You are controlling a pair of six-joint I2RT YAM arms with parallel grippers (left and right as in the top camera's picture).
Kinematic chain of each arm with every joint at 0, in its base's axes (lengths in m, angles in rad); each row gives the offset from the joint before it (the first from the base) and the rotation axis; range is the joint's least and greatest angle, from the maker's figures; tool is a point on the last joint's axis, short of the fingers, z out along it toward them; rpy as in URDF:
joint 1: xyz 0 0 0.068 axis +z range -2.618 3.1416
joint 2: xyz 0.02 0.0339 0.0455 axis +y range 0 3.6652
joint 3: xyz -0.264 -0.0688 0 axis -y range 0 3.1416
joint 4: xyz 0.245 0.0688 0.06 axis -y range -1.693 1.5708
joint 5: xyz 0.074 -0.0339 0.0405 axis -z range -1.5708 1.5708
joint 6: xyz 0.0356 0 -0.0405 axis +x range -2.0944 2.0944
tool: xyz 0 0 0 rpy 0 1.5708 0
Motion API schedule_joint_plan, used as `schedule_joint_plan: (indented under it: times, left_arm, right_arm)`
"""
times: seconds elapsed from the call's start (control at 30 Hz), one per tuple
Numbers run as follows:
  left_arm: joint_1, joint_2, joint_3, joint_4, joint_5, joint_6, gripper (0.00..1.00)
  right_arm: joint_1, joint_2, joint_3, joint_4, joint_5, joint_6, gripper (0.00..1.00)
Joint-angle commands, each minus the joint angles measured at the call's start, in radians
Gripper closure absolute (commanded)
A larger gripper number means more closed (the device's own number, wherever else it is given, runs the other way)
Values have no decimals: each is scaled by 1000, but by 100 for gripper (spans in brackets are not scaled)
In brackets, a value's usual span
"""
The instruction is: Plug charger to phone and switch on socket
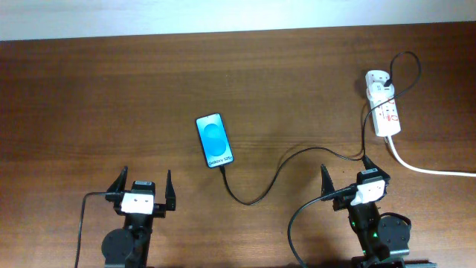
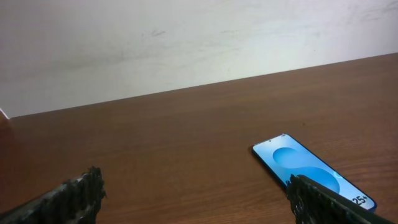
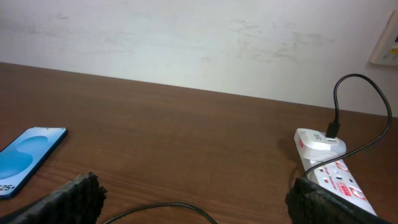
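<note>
Both pairs of jaws stand spread wide with nothing between them. The left gripper (image 1: 145,180) is at the near left of the table (image 1: 97,89) and the right gripper (image 1: 344,175) at the near right. Beyond the left gripper, a little to its right, the phone (image 1: 214,141) lies flat with its blue screen lit. The charger (image 1: 249,202) meets the phone's near edge (whether its tip is seated, I cannot tell). It loops nearer, then runs right past the right gripper to a white adapter (image 1: 377,80) on the socket (image 1: 388,115) at far right. The socket's thick white cord (image 1: 424,168) trails off right.
</note>
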Motion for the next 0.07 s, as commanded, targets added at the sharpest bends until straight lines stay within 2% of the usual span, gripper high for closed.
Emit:
schedule_joint_plan:
  times: [0.0,0.03]
  left_arm:
    - [4,-7,-5,-4,-4,16,1]
    - [4,-7,-5,-4,-4,16,1]
  right_arm:
    - [6,-8,-8,-3,5,-3,2]
    - [6,-9,-7,-3,5,-3,2]
